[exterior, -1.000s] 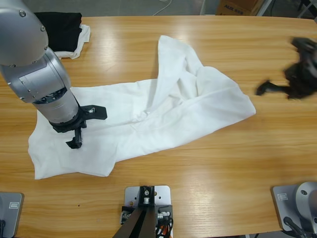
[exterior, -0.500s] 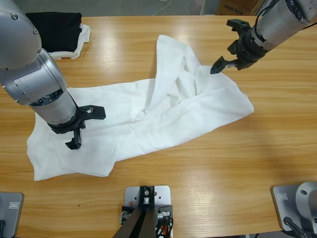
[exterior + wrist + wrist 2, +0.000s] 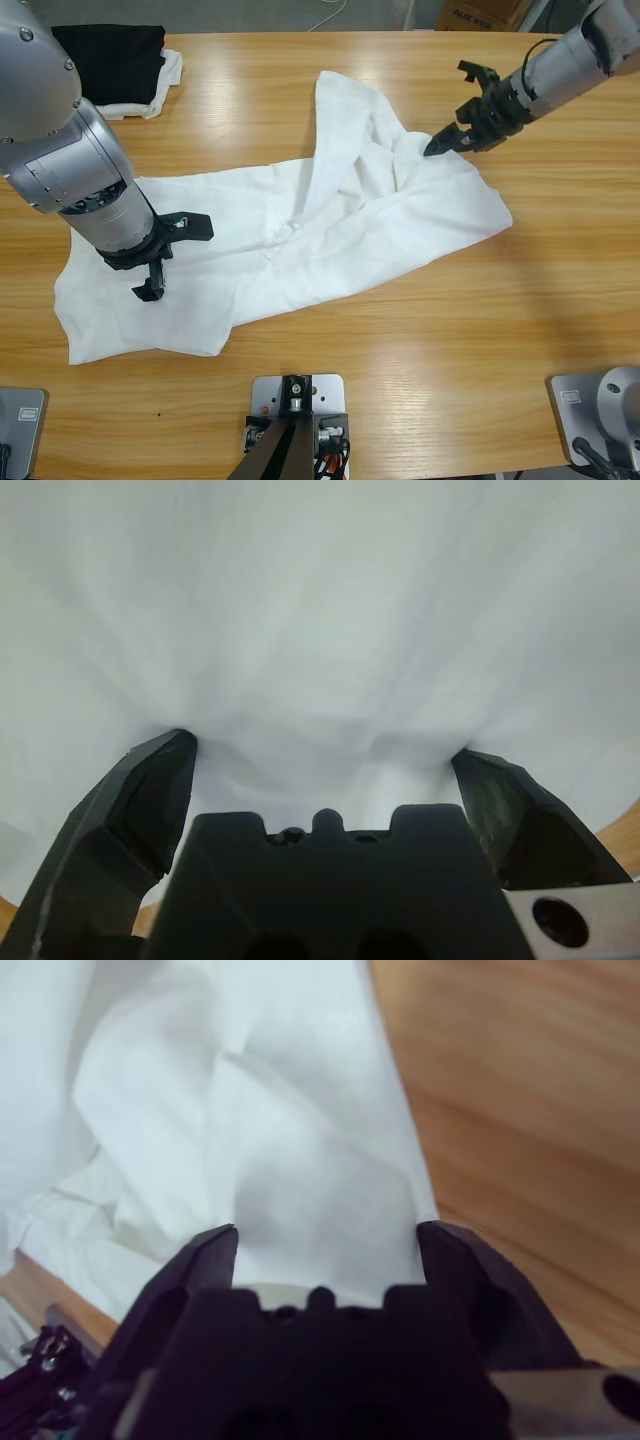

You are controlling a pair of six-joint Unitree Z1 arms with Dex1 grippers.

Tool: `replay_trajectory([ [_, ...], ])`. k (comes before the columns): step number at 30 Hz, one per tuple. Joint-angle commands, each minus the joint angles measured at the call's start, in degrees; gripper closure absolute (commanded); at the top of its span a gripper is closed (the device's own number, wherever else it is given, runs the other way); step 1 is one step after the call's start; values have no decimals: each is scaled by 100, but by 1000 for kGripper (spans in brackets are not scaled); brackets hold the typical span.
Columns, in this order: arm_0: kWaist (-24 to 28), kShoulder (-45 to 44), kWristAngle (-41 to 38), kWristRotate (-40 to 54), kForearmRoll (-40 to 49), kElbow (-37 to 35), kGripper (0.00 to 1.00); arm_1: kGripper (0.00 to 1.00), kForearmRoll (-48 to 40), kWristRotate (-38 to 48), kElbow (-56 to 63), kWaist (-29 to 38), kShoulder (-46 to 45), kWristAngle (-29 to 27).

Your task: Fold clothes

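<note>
The left end effector [image 3: 172,255], two black jaws on a thick silver-grey arm, stands with its jaws spread wide over the lower left part of the large, plain white, crumpled cotton T-shirt [image 3: 290,240]. In the left wrist view both jaw tips press into the white cloth [image 3: 320,630], which fills nearly the whole picture, with nothing pinched between them. This end effector sits where it sat half a second ago.

The right end effector [image 3: 458,118] has its jaws wide apart too, its lower tip at the upper right edge of the T-shirt, just beside a raised fold. In the right wrist view the white fabric [image 3: 290,1150] lies between and ahead of the open jaws, with bare wood to the right of the hem. Compared with half a second ago, this arm reaches in at a flatter angle from the right edge, and the end effector is turned a little, though it is at nearly the same spot by the cloth.

The T-shirt lies spread and rumpled across the middle of the long wooden surface [image 3: 400,340], one part running up toward the far edge, its outline unchanged. A folded black garment [image 3: 110,55] rests on a smaller white cloth [image 3: 168,75] at the far left corner, well apart from the T-shirt.
</note>
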Motion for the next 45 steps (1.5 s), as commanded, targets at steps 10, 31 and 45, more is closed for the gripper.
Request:
replay_trajectory([
  [10,78,594,26,-143,-175,518,50,1000,-47,-333,194,-139,211,303],
  [31,78,544,0,-252,-300,569,50,1000,1628,1414,150,371,-643,-1859],
  [45,78,506,0,-252,-337,632,50,1000,2658,2963,217,327,-469,-2966],
])
